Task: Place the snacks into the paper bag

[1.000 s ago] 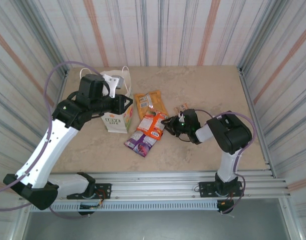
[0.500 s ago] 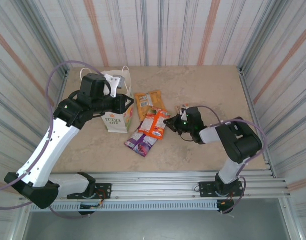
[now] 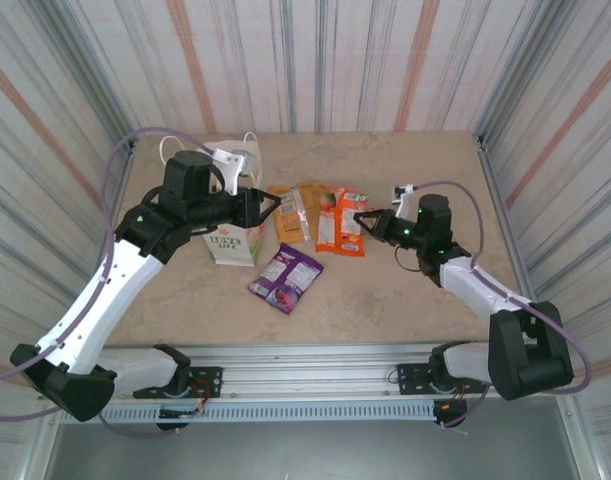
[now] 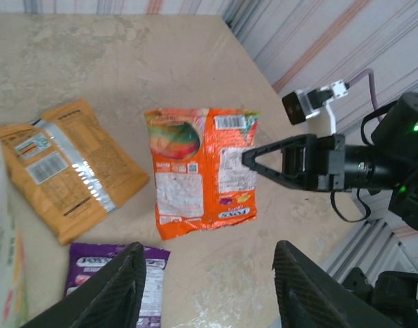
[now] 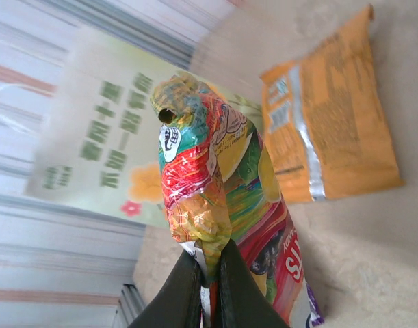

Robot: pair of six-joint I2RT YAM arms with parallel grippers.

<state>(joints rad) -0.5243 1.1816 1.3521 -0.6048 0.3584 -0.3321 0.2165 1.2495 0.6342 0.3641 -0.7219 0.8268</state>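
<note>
The white-and-black left arm (image 3: 105,290) is being held bent upward from its base, with the black two-finger left gripper (image 3: 268,207) being pointed toward the robot's right and its jaws being held half open. The right arm (image 3: 475,285) is being stretched low and forward toward the left. The black right gripper (image 3: 362,219) is being held closed, its fingertips (image 5: 195,273) pinching the edge of a red-orange glossy snack packet (image 3: 339,222).

Three snack packets are counted above one table (image 3: 405,300): one orange packet (image 3: 288,215), one red-orange packet (image 3: 335,230) and one purple packet (image 3: 285,277). One white paper bag (image 3: 232,240) stands at the left of them. Two robot arms, the left arm (image 3: 95,290) and the right arm (image 3: 475,285), carry two grippers in all, the left gripper (image 3: 268,207) and the right gripper (image 3: 357,216).
</note>
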